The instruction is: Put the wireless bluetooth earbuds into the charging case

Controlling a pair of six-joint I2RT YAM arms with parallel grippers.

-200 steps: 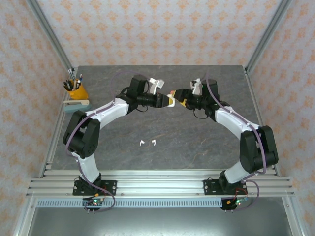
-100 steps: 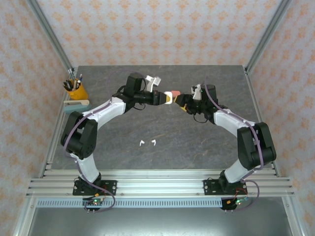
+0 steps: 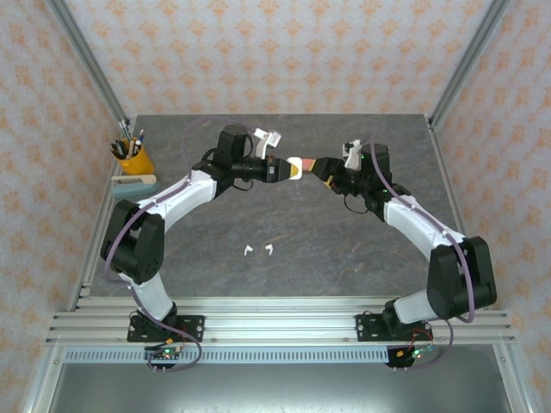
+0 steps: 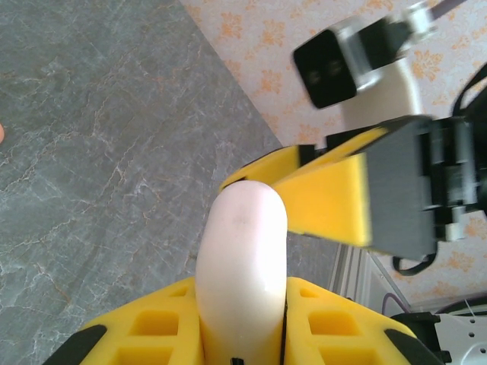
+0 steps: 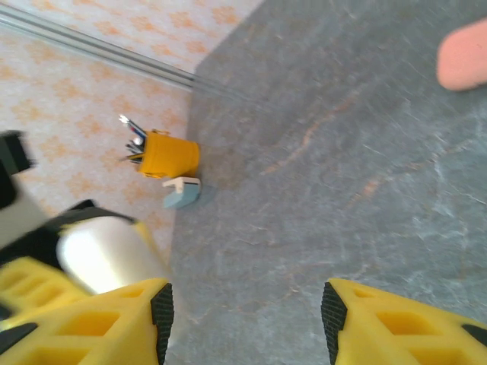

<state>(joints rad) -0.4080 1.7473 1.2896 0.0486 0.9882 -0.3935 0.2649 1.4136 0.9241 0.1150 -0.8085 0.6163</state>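
Our right gripper [image 3: 325,169] was close beside the white charging case [image 4: 242,258]!
We saw its jaws parted, empty; left gripper [image 3: 284,169] clamped the case; two white earbuds [image 3: 248,251] lay on the table [image 3: 344,249], uninserted.

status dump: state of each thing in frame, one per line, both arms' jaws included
left gripper: jaws shut on the white case, off the table
white case: held, lid state can't tell
right gripper: jaws open, nothing between them, close beside the case
white earbuds: two, loose on the table, not in a case
pen cup: upright, holding pens
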